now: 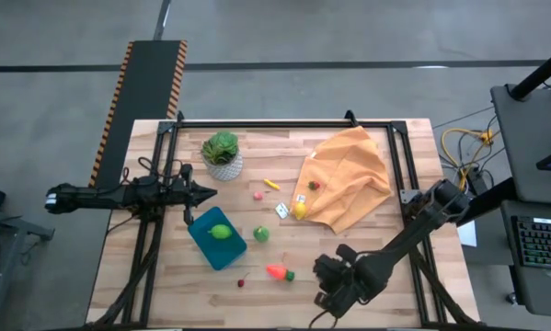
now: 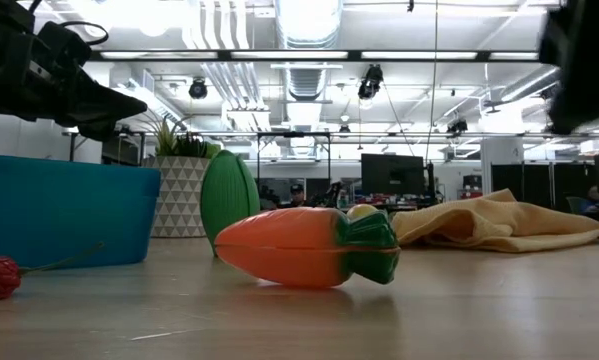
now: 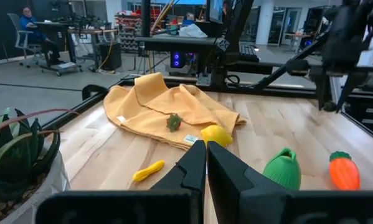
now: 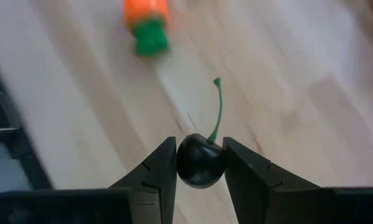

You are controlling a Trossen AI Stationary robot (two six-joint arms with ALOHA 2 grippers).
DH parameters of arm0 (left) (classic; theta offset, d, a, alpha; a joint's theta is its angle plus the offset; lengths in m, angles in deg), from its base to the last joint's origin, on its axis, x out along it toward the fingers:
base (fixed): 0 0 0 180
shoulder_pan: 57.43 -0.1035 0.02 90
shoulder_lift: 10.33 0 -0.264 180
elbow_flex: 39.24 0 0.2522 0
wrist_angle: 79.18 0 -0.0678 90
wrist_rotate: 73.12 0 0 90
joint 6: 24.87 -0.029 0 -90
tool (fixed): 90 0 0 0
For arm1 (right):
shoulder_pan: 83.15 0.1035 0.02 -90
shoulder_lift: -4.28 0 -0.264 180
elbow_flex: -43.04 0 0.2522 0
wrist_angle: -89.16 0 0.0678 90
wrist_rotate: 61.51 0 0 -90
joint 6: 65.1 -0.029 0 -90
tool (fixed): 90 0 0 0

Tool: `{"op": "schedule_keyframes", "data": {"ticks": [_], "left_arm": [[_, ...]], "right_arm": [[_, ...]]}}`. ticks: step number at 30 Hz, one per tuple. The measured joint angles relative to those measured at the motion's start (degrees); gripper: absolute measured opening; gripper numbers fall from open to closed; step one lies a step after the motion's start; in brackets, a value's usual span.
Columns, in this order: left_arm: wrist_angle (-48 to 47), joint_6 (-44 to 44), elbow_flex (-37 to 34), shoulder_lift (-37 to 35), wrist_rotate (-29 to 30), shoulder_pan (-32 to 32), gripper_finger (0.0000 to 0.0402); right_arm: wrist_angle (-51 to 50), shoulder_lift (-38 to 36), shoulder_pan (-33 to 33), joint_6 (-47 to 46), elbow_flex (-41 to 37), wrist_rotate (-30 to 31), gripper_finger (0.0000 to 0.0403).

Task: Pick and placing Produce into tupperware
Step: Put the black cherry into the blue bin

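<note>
1 dark cherry (image 4: 200, 162) (green stem) sits clamped in right gripper (image 4: 198, 163).

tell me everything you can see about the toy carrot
The carrot is a glossy plastic toy, with a plump orange body and a short green leafy top. It lies on its side on the bare wooden table, near the front edge, green end toward the right arm. Nothing grips it or touches it.
</note>
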Motion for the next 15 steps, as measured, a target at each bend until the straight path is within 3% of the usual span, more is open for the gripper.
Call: {"op": "schedule_keyframes", "data": {"ticks": [7, 15], "left_arm": [[-0.1, 0.0, 0.0, 0.2, 0.0, 0.0, 0.0], [0.0, 0.0, 0.0, 0.2, 0.0, 0.0, 0.0]], "right_arm": [[4.9, -2.4, 0.0, 11.8, -0.9, 11.6, 0.0107], [10.7, -2.6, -0.1, 20.6, -2.3, 17.5, 0.0107]]}}
